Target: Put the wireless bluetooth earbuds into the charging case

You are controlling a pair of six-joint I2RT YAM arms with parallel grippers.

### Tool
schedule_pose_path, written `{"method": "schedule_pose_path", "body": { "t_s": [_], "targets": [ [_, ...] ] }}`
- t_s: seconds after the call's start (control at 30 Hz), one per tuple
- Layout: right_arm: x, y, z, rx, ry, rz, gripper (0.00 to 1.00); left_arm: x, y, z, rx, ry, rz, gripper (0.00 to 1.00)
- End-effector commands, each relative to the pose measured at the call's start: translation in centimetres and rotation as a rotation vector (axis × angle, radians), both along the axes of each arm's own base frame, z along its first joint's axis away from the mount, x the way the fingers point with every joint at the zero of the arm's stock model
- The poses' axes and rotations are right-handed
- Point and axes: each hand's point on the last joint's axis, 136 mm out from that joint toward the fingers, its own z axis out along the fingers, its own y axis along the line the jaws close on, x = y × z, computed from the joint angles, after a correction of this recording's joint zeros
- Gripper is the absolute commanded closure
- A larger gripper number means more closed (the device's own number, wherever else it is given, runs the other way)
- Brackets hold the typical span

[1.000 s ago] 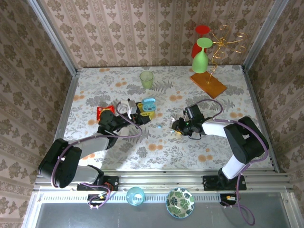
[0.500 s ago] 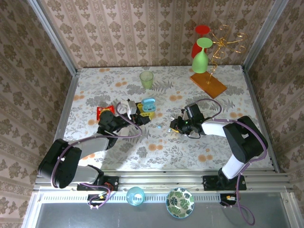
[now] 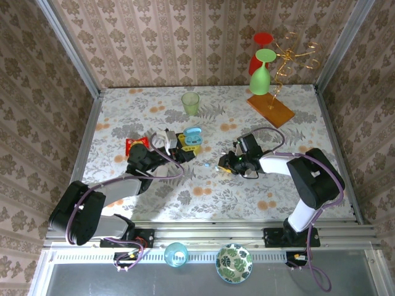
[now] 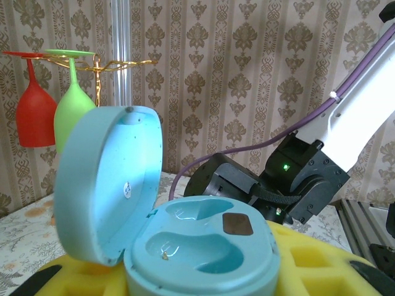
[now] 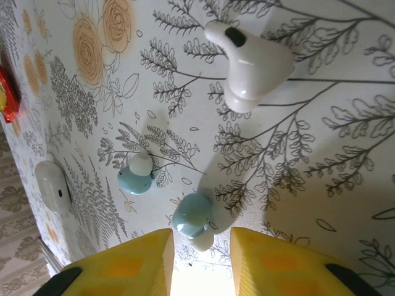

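The left gripper (image 3: 183, 148) pinched the glossy pale-blue plastic charging case (image 4: 197, 246) between its yellow foam pads (image 4: 308, 262). The case's rounded lid (image 4: 105, 179) stood hinged up over two smooth moulded wells, with a small dark square patch beside them. The right gripper (image 5: 200, 246) was spread low over the leaf-and-flower printed tablecloth (image 5: 321, 160), with a pale-blue, white-tipped earbud (image 5: 192, 217) at the mouth of the gap, a second pale-blue earbud (image 5: 137, 176) near it, and a glossy white earbud and a white charging case farther off, well apart.
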Motion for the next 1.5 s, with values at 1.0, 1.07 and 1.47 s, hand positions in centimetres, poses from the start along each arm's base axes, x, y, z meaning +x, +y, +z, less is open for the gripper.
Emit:
{"method": "schedule_pose_path", "body": {
  "t_s": [1.0, 1.07, 1.47],
  "targets": [
    [1.4, 2.3, -0.3, -0.357, -0.062, 0.16, 0.7, -0.1, 4.5, 0.3, 0.026, -0.06, 0.171, 0.8],
    [1.7, 2.4, -0.6, -0.371, -0.071, 0.175, 0.7, -0.1, 4.5, 0.4, 0.025, -0.06, 0.172, 0.8],
    [2.0, 0.5, 1.6, -0.581, -0.19, 0.266, 0.63, 0.3, 4.8, 0.7, 0.021, -0.07, 0.203, 0.8]
  ]
}}
